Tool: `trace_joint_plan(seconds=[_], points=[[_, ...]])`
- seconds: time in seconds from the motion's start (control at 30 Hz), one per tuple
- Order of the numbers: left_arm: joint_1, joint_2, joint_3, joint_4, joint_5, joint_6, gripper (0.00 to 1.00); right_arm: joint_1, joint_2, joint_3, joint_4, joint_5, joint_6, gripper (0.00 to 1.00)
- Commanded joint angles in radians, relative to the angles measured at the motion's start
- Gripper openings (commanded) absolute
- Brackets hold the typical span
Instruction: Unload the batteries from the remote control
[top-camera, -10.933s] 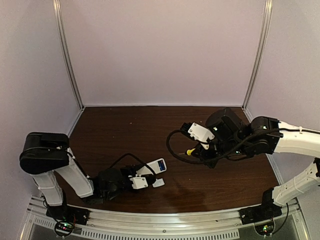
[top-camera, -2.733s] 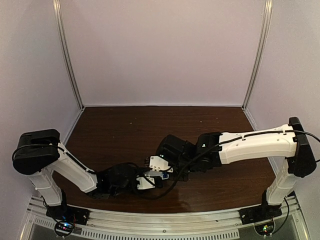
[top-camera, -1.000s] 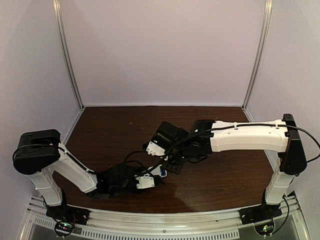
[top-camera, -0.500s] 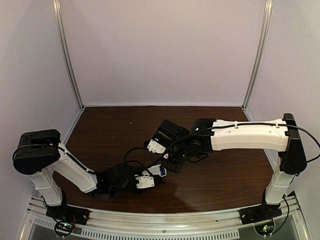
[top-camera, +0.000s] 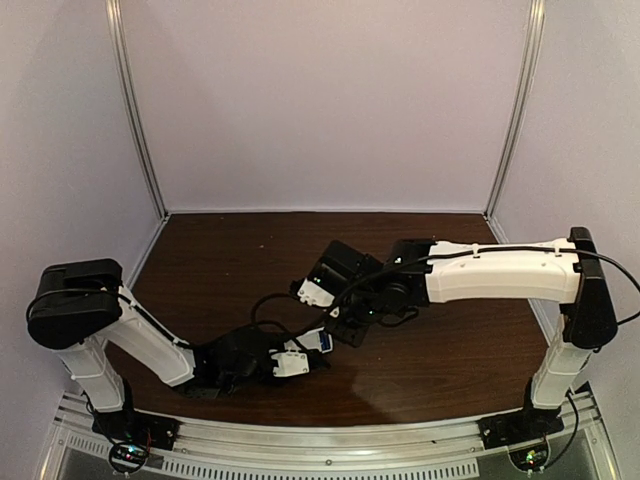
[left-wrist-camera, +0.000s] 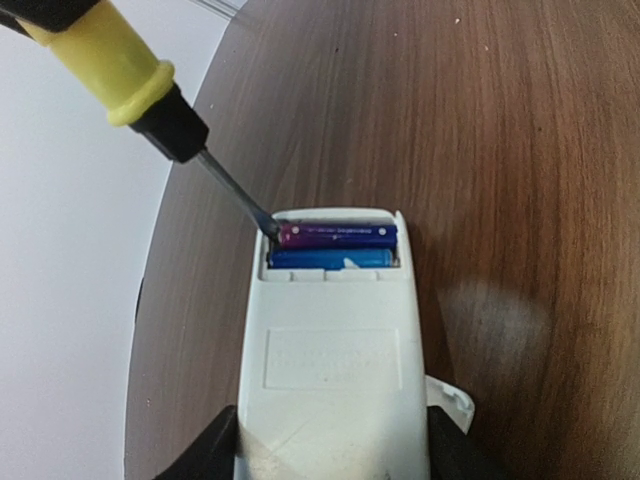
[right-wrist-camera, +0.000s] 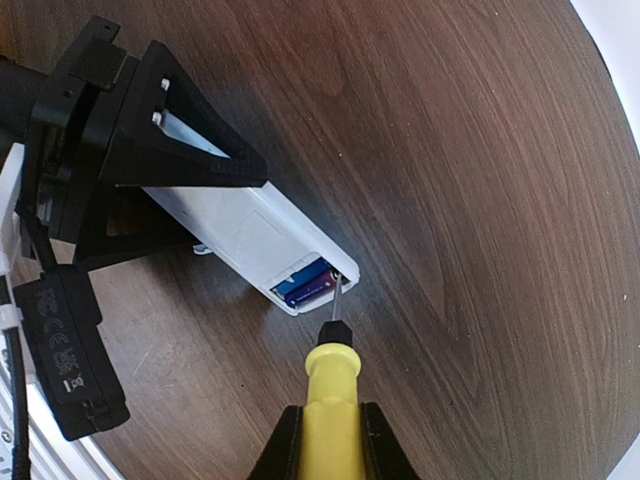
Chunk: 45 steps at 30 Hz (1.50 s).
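Note:
The remote control (left-wrist-camera: 335, 370) lies back-up on the table, a flat white slab with my left gripper (left-wrist-camera: 333, 432) shut on its near end, one black finger on each long side. Its open compartment at the far end shows the batteries (left-wrist-camera: 335, 247), two slim blue-purple cylinders side by side. My right gripper (right-wrist-camera: 330, 412) is shut on the yellow handle of a screwdriver (right-wrist-camera: 331, 375). The blade tip touches the end of the outer battery (right-wrist-camera: 318, 287) at the compartment's corner. From above, the right gripper (top-camera: 344, 327) hangs just beyond the remote control (top-camera: 312, 346).
A small white cover piece (left-wrist-camera: 452, 398) pokes out from under the remote's right side. A black cable (top-camera: 262, 308) loops between the two arms. The dark wooden table (top-camera: 450, 350) ends at pale walls on three sides.
Since about eleven seconds ago the right arm has brought the screwdriver from the right side over to the remote's open end. Over the last second both arms have barely shifted.

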Motion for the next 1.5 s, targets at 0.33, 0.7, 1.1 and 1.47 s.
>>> trace_joint_plan(seconds=[0.33, 0.7, 1.1, 1.47], points=[[0.002, 0.034, 0.012, 0.041, -0.036, 0.023, 0.0, -0.004, 0.047, -0.089, -0.101, -0.125, 0.064, 0.0], [0.003, 0.038, 0.014, 0.037, -0.04, 0.019, 0.0, -0.004, 0.036, -0.095, -0.109, -0.125, 0.068, 0.0], [0.008, 0.039, 0.018, 0.038, -0.049, 0.016, 0.0, -0.004, 0.014, -0.126, -0.094, -0.194, 0.073, 0.0], [0.008, 0.039, 0.018, 0.037, -0.051, 0.016, 0.0, -0.003, 0.012, -0.134, -0.099, -0.197, 0.078, 0.0]])
